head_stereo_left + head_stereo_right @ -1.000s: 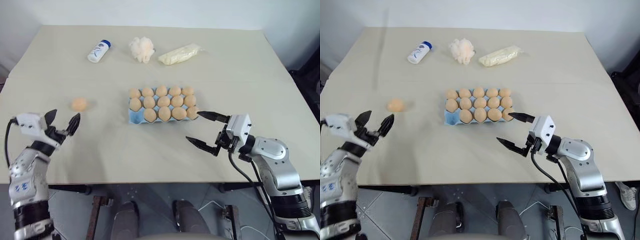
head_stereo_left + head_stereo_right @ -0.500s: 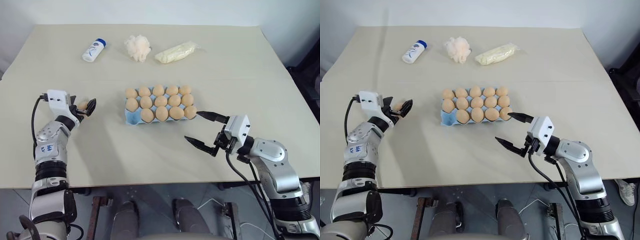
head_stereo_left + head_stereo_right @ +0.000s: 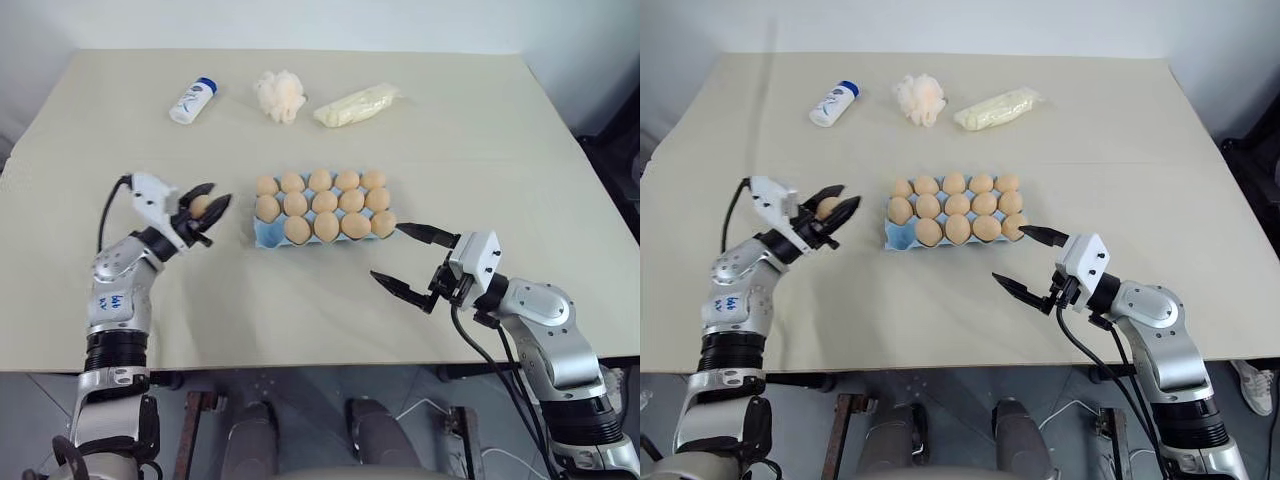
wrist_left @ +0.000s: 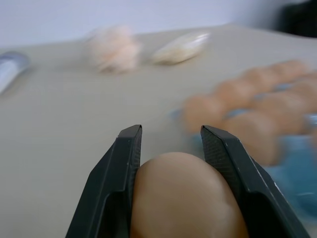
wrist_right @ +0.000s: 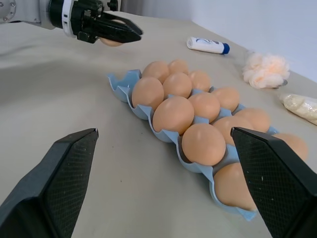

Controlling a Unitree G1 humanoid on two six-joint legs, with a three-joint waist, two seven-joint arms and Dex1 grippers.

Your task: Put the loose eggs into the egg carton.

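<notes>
Left eye view: egg carton (image 3: 268, 233) light blue, moulded, lidless, lying mid-table (image 3: 480, 150); fourteen tan-orange eggs seated in its cups, smooth and alike; one cup bare at the near corner on the robot's left. Fifteenth egg (image 3: 199, 206) off the table, pinched between the black fingers of the left gripper (image 3: 208, 207), just to the left of the carton and apart from it; same tan-orange, oval, unmarked. Left wrist view: egg (image 4: 185, 198) clamped between both fingers (image 4: 116, 183), carton blurred beyond. Left forearm raised from the near table edge, gripper aimed toward the carton's left end and roughly level. Right gripper (image 3: 408, 262) spread wide, holding nothing, poised over the table just off the carton's near right corner; one fingertip close to the corner egg, contact not determinable; forearm angled in from the right, gripper near level. Right wrist view: both fingers (image 5: 54, 183) far apart with the carton (image 5: 124, 82) between them. Far side of table: white bottle with blue cap (image 3: 195, 101), white fluffy puff (image 3: 279, 95), pale yellow packet (image 3: 355, 105), well apart from the carton.
</notes>
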